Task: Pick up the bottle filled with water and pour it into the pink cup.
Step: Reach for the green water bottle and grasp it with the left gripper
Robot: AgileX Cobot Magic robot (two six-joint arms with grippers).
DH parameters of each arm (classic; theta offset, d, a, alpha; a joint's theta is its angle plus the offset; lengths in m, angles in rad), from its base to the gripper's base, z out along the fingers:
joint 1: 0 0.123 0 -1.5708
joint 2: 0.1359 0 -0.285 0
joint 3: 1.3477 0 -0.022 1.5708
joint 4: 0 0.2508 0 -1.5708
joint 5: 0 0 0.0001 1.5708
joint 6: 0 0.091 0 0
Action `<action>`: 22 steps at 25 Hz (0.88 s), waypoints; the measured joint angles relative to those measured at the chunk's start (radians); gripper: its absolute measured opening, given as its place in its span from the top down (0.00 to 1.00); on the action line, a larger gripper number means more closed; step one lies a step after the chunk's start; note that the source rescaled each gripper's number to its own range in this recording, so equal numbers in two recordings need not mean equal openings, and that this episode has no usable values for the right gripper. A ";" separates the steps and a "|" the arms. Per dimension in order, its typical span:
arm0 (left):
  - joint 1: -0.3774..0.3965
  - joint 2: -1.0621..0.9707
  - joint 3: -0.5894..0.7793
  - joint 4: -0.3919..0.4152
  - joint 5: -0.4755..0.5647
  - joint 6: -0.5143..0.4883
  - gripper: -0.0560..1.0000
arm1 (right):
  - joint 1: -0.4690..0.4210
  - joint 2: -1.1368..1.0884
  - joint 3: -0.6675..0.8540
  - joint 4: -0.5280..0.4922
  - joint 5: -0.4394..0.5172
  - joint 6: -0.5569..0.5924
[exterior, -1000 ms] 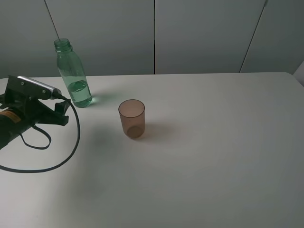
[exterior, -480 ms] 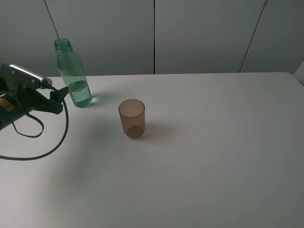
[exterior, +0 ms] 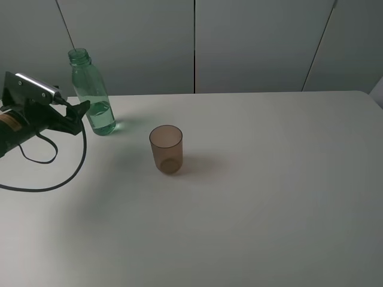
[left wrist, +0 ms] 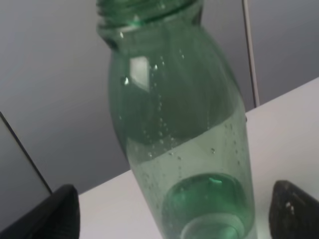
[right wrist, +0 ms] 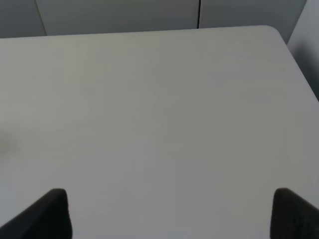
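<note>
Bottle (exterior: 93, 98): transparent green plastic with a capless threaded neck. It stands upright on the white table (exterior: 269, 197), at the far left near the grey wall panels (exterior: 251, 42). Water fills roughly its lower third, and the left wrist view shows droplets clinging to the inner wall above the waterline

Pink cup (exterior: 166, 149): translucent brownish-pink tumbler, straight-sided and without a handle. It stands upright with its mouth up, nearer the camera than the bottle and to its right, well apart from it. It is shorter than the bottle

Left gripper (exterior: 79, 117): black, reaching in from the left edge of the exterior high view, low over the table and aimed at the bottle's lower body. The jaws are spread wide, released and grasping nothing. In the left wrist view the two black fingertips (left wrist: 50, 214) flank the bottle's base, with a strip of table showing between each tip and the plastic

Cable (exterior: 76, 170): black, trailing from the left arm and looping across the table in front of it

Right gripper (right wrist: 174, 214): jaws spread wide, released and grasping nothing. Its two dark fingertips frame bare table surface, with the table's far edge and one rounded corner beyond
</note>
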 joint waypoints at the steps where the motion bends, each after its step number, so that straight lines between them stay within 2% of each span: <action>1: 0.000 0.017 -0.009 0.004 0.000 -0.004 0.06 | 0.000 0.000 0.000 0.000 0.000 0.000; 12: -0.004 0.127 -0.119 0.032 0.000 -0.036 0.06 | 0.000 0.000 0.000 0.000 0.000 0.000; 22: -0.044 0.189 -0.186 0.026 0.000 -0.062 0.06 | 0.000 0.000 0.000 0.000 0.000 0.000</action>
